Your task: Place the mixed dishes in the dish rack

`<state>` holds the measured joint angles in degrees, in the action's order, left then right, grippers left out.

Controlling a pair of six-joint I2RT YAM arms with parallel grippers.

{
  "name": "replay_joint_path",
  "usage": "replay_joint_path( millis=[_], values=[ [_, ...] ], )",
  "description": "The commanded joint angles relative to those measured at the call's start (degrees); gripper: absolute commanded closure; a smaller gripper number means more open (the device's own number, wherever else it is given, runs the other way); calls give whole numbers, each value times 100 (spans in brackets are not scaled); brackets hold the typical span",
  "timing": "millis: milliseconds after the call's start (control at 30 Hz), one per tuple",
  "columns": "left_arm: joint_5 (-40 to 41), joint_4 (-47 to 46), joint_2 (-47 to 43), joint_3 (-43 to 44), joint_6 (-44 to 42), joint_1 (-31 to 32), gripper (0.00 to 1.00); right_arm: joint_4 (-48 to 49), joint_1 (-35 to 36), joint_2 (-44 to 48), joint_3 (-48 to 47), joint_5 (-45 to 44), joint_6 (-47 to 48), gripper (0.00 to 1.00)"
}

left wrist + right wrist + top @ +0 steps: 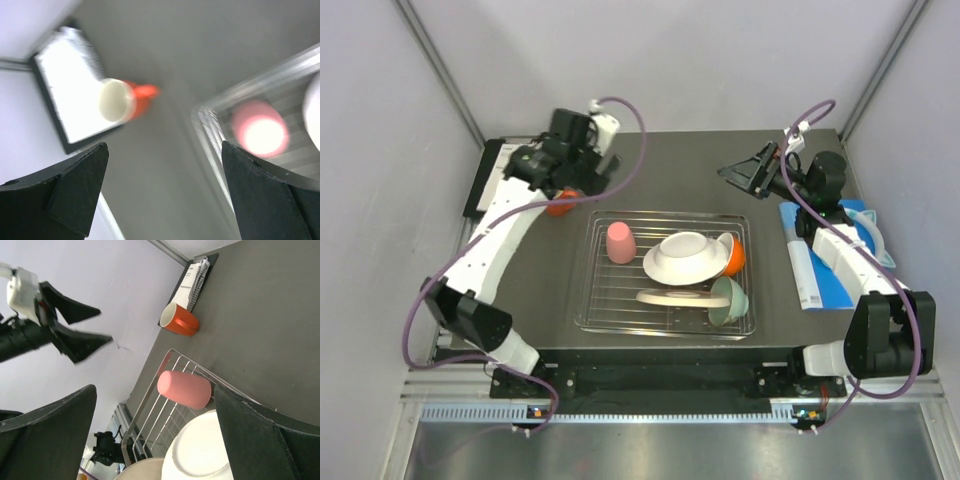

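Orange mug (560, 206) sits on table just far-left of dish rack (587, 280), outside it. L gripper (582, 172) above it, jaws wide, empty; R gripper (748, 172) same. Mug prob. rigid, glazed, slick, breakable: pinch across rim wall.

A booklet (483, 178) lies left, turquoise headphones (876, 238) right

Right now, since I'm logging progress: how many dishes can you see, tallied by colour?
Orange: 2 (racked mug, loose mug)
Pink: 1 (cup)
White: 1 (dish, perhaps two stacked)
Mint-green: 1 (bowl)
Beige: 1 (plate)
Total: 6
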<state>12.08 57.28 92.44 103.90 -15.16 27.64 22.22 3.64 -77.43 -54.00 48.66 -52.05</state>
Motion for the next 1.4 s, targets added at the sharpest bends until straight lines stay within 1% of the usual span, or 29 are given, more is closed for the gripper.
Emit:
replay_joint_path(
  millis=[0,33,67,167,233,400,467,667,733,1133,1200,1267,1300,1333,1367],
  values=[
    [77,-1095,-113,-475,-40,-1074,1,-357,23,263,-260,-85,441,0],
    [-72,-1183,-17,-545,-14,-1285,1,-402,23,289,-260,-94,537,0],
    [-317,-1392,45,-685,-5,-1670,1,-437,23,316,-243,-103,582,0],
    [-662,-1675,414,-932,-83,-2190,1,-717,23,386,-234,-208,801,0],
    [-750,-1877,713,-985,-163,-2324,1,-797,40,448,-217,-322,951,0],
    [-944,-2326,1038,-1082,-172,-2351,5,-1421,154,615,-278,-788,1556,0],
    [-970,-2379,1135,-995,-172,-2360,5,-1536,172,624,-296,-876,1619,0],
    [-1041,-2519,1364,-994,-312,-2360,7,-1501,225,606,-173,-929,1663,0],
    [-1041,-2563,1434,-1038,-356,-2360,9,-1492,234,597,-164,-973,1663,0],
    [-1155,-2827,1698,-1750,-391,-2360,20,-1378,278,439,-252,-1026,1540,0],
    [-1172,-2871,1776,-1785,-400,-2360,29,-1360,286,422,-252,-1034,1549,0],
    [-1181,-2941,1830,-1794,-392,-2360,42,-1326,321,413,-225,-1034,1523,0],
    [-1181,-2959,1908,-1785,-400,-2360,52,-1308,330,404,-208,-1026,1514,0],
    [-1347,-2950,1952,-1742,-400,-2360,56,-1282,348,404,-182,-1034,1505,0],
    [-1348,-2942,1996,-1706,-392,-2360,61,-1255,357,413,-173,-1034,1496,0]
  ],
)
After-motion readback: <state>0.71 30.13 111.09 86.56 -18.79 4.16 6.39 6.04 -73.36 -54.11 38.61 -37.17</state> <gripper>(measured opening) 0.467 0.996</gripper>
